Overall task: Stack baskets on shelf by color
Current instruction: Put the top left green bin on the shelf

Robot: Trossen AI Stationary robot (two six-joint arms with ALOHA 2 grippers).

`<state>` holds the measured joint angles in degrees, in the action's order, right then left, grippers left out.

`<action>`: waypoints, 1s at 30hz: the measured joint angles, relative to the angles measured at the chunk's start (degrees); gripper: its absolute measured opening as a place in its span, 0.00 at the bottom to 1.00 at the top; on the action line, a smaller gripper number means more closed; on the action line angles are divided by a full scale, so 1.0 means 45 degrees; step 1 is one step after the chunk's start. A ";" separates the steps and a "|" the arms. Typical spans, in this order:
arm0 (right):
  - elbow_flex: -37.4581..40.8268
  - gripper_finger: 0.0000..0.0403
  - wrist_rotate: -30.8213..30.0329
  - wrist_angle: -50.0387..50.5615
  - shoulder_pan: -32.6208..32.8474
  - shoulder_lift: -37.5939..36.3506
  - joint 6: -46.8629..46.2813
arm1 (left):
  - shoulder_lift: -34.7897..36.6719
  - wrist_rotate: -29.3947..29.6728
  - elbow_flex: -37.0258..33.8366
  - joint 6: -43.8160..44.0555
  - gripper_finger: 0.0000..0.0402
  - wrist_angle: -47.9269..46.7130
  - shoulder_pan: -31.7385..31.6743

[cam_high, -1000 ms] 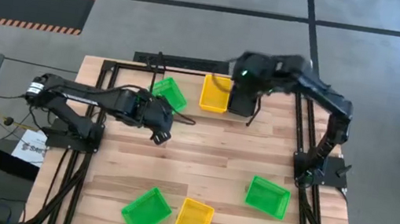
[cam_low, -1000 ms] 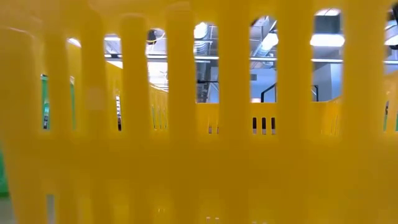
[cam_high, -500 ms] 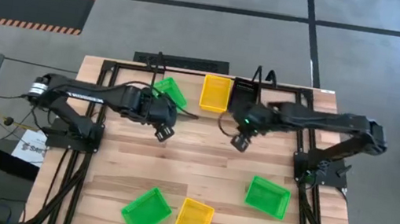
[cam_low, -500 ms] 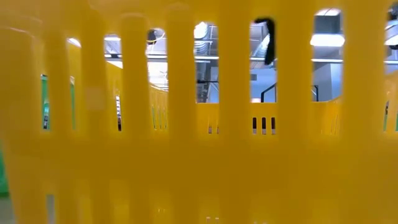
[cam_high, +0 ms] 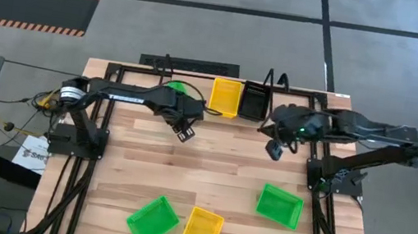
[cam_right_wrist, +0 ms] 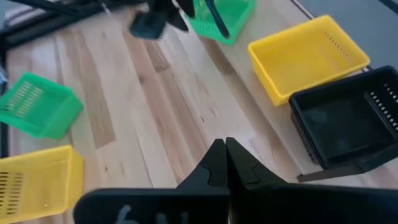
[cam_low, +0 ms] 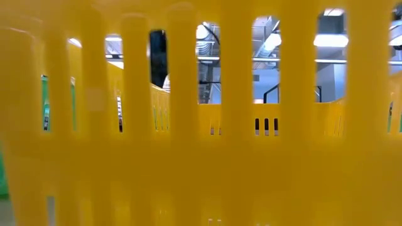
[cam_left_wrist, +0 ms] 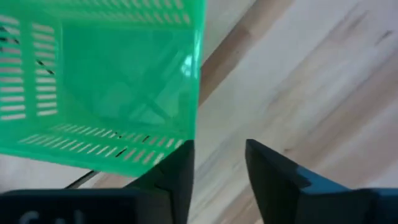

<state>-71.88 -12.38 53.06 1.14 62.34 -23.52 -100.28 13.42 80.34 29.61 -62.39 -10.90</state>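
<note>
**Black basket delivered, right arm pulls back**

Pale wood tabletop [cam_high: 210, 167] now shows you a black basket [cam_high: 254, 100] beside a yellow basket [cam_high: 224, 96] at upper centre. Since a second ago, your right pincer [cam_high: 273, 152] has withdrawn, closed and empty. Your left pincer [cam_left_wrist: 217, 165], slightly open, edges against a slotted, glossy green basket [cam_left_wrist: 106, 81]. Three loose baskets wait lower down.
</note>
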 joint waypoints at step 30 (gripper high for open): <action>0.0000 0.00 0.0068 0.0141 0.0014 -0.0697 0.0978 | -0.0483 -0.0223 0.1303 -0.2016 0.36 -0.0492 -0.0426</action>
<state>-71.88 -12.08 53.69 1.20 59.20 -19.12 -102.45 12.42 86.20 20.53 -64.61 -12.82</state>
